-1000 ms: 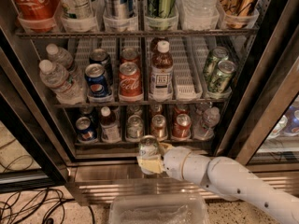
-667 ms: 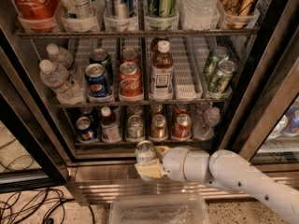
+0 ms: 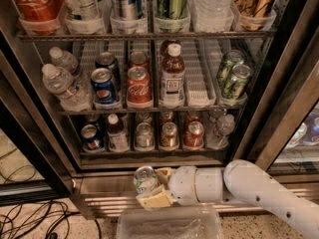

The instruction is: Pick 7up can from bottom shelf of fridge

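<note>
- Gripping with hand (image 3: pixel 151 188), fingers (image 3: pixel 155 201) closed on its sides: 7up can (image 3: pixel 144 177), upright, silver top up, just below bottom shelf (image 3: pixel 149 152), outside fridge (image 3: pixel 279 98).
- Over clear bin (image 3: pixel 169 225), lower still than that shelf.
- Extended on white arm (image 3: pixel 259 188) from lower right, below shelf.

Middle rack, left to right: two water bottles (image 3: pixel 62 86), two blue cola cans (image 3: pixel 103 86), red cola cans (image 3: pixel 139 86), a brown drink bottle (image 3: pixel 172 76) with a white cap, and two green-patterned cans (image 3: pixel 234 78).

Rack above: a large red cola bottle (image 3: pixel 35 4) at far left, with tall cans (image 3: pixel 172 1) and bottles beside it.

Lowest row: a blue can (image 3: pixel 91 137), a small capped bottle (image 3: pixel 117 133), silver-topped cans (image 3: pixel 144 135) and a red can (image 3: pixel 194 134).

On the floor: black cables (image 3: pixel 30 223) at near left. A clear plastic tub (image 3: pixel 169 225) stands directly below the gripper (image 3: pixel 149 190).
</note>
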Robot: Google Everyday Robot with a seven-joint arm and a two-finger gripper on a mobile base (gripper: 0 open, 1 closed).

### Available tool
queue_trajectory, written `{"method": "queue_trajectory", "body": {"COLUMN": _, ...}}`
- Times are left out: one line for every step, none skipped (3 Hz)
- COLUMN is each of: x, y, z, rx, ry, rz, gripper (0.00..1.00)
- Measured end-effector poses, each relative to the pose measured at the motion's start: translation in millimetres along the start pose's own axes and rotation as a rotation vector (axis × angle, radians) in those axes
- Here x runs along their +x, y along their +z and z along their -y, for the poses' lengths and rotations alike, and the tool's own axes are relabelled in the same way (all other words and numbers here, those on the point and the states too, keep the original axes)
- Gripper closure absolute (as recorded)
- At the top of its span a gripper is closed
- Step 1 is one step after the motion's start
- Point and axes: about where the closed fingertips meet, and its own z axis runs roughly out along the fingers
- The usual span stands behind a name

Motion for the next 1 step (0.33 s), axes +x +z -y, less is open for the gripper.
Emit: {"method": "queue_trajectory", "body": {"x": -1.0, "y": -0.2, "z": -0.7, "rx": -0.001, "ry": -0.003, "rz": 0.001, "gripper": 1.00}}
